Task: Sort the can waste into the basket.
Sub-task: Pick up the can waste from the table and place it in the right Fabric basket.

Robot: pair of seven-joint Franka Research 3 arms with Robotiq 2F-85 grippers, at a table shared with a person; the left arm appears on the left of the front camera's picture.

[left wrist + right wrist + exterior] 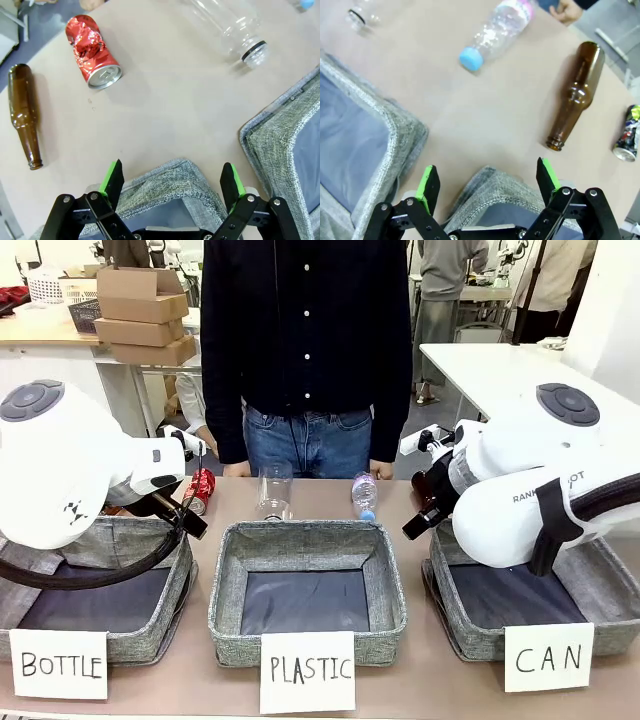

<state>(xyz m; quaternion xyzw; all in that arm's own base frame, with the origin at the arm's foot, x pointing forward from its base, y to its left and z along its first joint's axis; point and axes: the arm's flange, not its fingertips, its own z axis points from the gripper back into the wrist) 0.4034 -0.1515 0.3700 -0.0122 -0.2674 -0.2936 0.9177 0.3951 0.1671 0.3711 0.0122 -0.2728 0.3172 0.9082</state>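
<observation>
A tan surface (420, 680) runs across to a person in a dark buttoned shirt and jeans (305, 340) standing at its far edge. The white left arm (60, 465) and white right arm (530, 490) bulk in from either side. The right arm covers the far part of the grey woven-fabric basket (465, 630) carded "CAN" (548, 657), which sits at the robot's right. Like baskets carded "PLASTIC" (305, 535) and "BOTTLE" (150, 640) sit middle and left, the last partly behind the left arm.

The left hand (172, 172) hangs over a corner of the "BOTTLE" basket, fingers wide apart and holding nothing. The right hand (487, 172) hangs likewise over a corner of the "CAN" basket, also spread and empty.

Beyond the baskets lie a clear uncapped plastic bottle (230, 25), a clear plastic bottle with a blue cap (497, 32), and two brown glass bottles (25, 115) (575, 95).

The red dented metal can (92, 50) lies on its side just beside the left brown bottle — well apart from the "CAN" basket. The dark can with green and red marks (628, 134) lies beside the right brown bottle's neck, cut off by the picture's edge, its print too small to read.
</observation>
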